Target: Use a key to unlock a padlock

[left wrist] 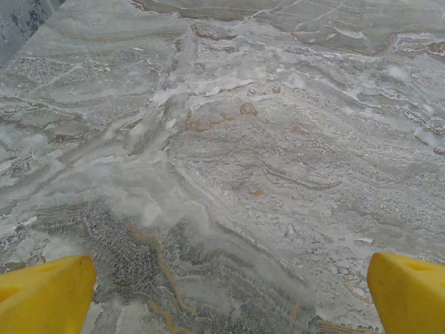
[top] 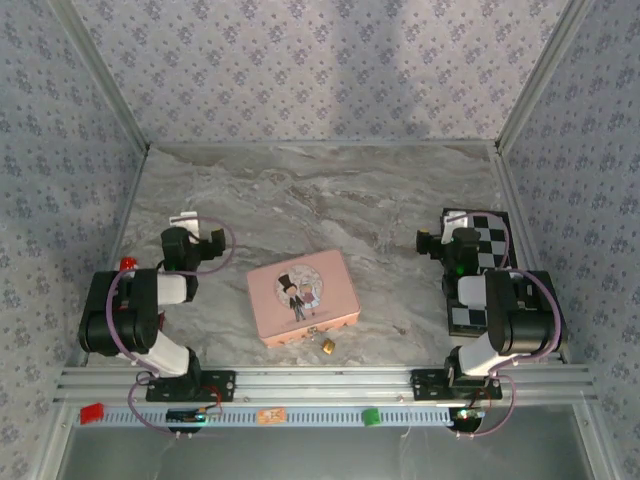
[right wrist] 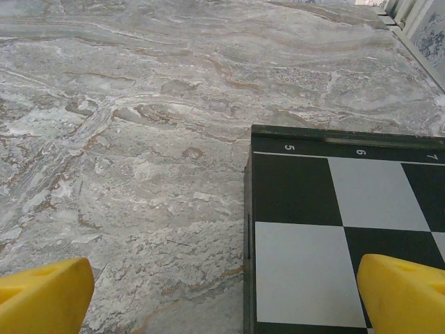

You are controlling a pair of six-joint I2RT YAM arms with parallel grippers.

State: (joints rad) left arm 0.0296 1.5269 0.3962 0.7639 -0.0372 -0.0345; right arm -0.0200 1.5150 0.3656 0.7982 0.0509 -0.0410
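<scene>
Both sets of jaws stand spread wide with nothing between them. The left gripper [left wrist: 222,296] hangs over bare marble tabletop [top: 330,200] on the left. The right gripper [right wrist: 222,296] hangs over the left edge of a checkerboard [right wrist: 341,229] on the right. The padlock [top: 327,345] lies just beside the near edge of the pink tin [top: 303,297], between the arms and well apart from both grippers.

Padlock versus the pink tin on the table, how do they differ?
The padlock is brass-gold; the pink tin is pink with a cartoon couple on its lid. The padlock is tiny, the pink tin far larger. The padlock lies just off the pink tin's near edge. Both rest on the marble table.
</scene>
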